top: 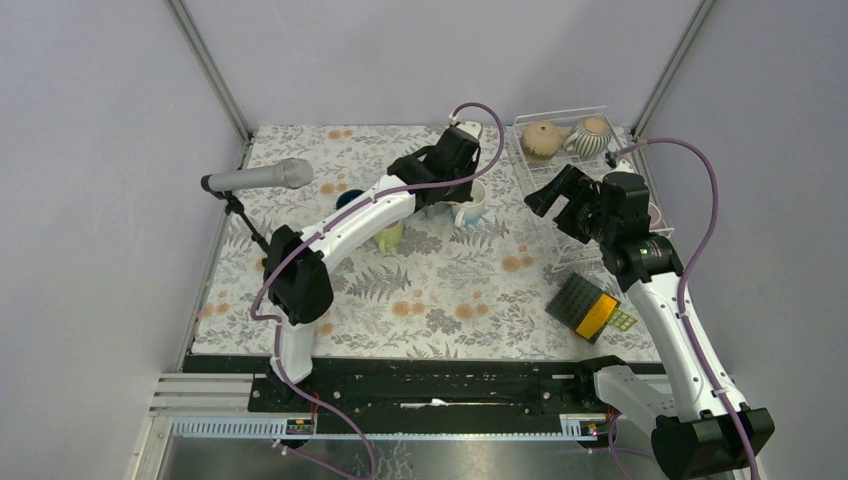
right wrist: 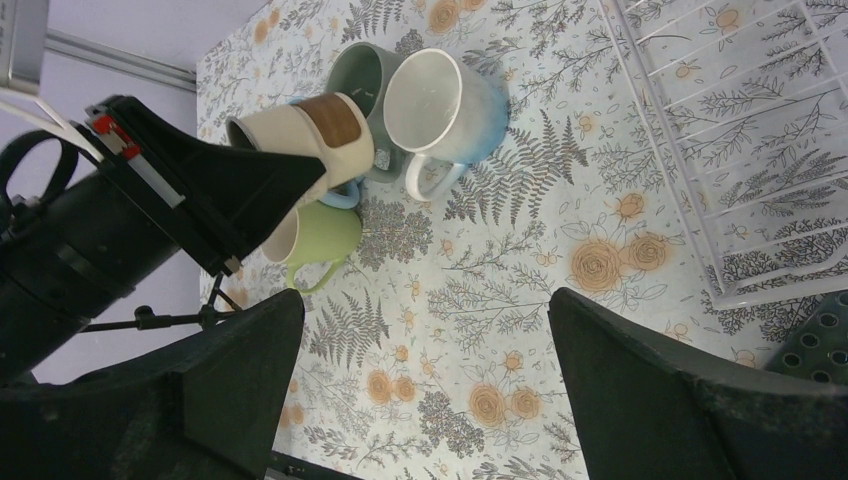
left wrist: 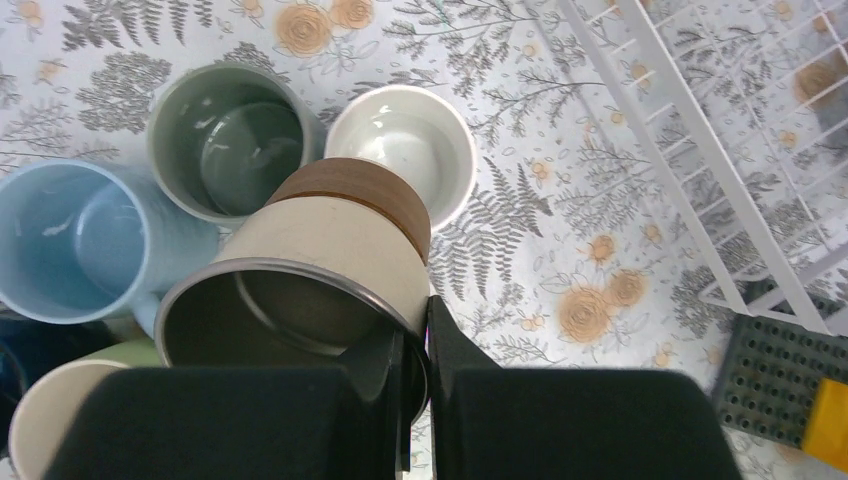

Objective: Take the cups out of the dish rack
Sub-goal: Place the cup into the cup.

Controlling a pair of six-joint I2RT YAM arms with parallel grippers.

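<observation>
Left tool [left wrist: 416, 340] pinching cream mug [left wrist: 330, 235], brown-banded, tilted

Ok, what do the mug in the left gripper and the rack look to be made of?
The held mug: likely ceramic, with a matte cream wall and a brown band. Its dark rim and inside shine, so a metal lining is possible. The dish rack: thin wire, evenly white and smooth, probably coated metal.

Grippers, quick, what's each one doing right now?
Left gripper: shut on the rim of the tan mug.
Right gripper: open, holding nothing.
</observation>
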